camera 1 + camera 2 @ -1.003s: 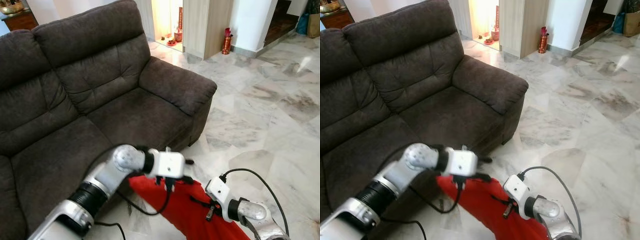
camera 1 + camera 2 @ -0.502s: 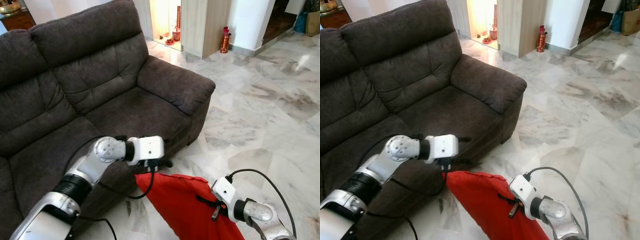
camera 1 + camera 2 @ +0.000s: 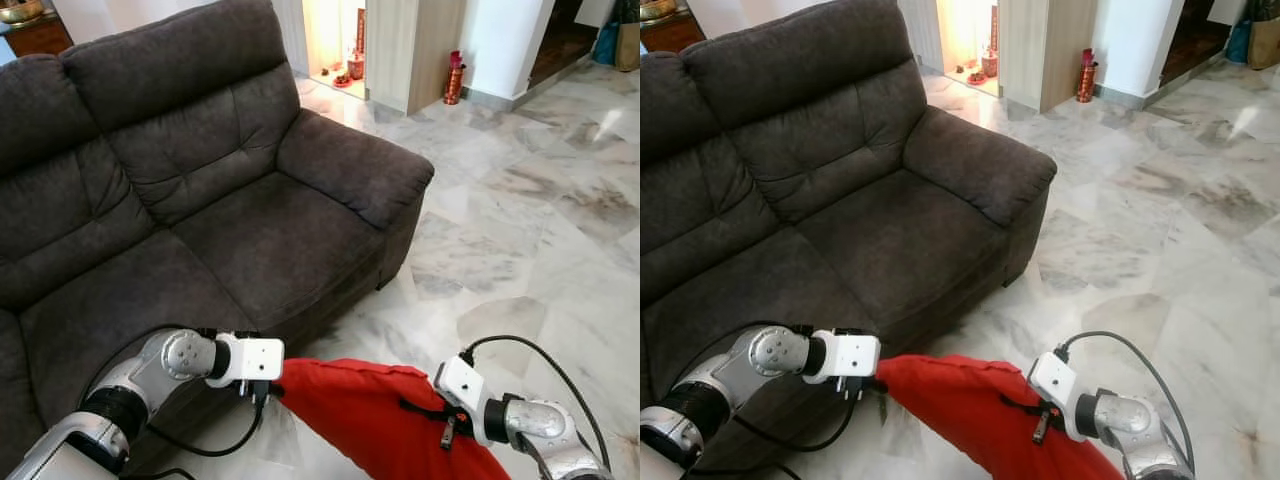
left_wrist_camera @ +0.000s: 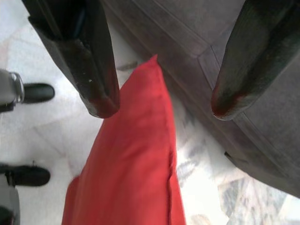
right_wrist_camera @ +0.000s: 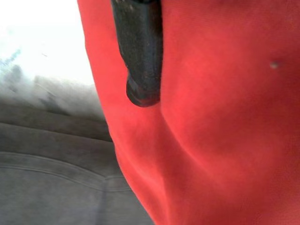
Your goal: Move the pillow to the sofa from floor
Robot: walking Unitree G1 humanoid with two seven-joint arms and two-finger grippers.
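The red pillow (image 3: 385, 415) runs off the bottom edge in both eye views — its lower end can't be seen. The right gripper (image 3: 447, 432) is pressed into the cloth, one black finger (image 5: 139, 51) showing, the other hidden behind the pillow. The sofa (image 3: 200, 200) is cut off on the left, and small ornaments in the lit doorway (image 3: 335, 40) are too small to tell.

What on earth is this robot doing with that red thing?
It is carrying a red pillow toward the dark sofa. The right hand grips the pillow's side. The left hand is open at the pillow's corner, beside the sofa's front edge. The pillow is not yet on the seat.
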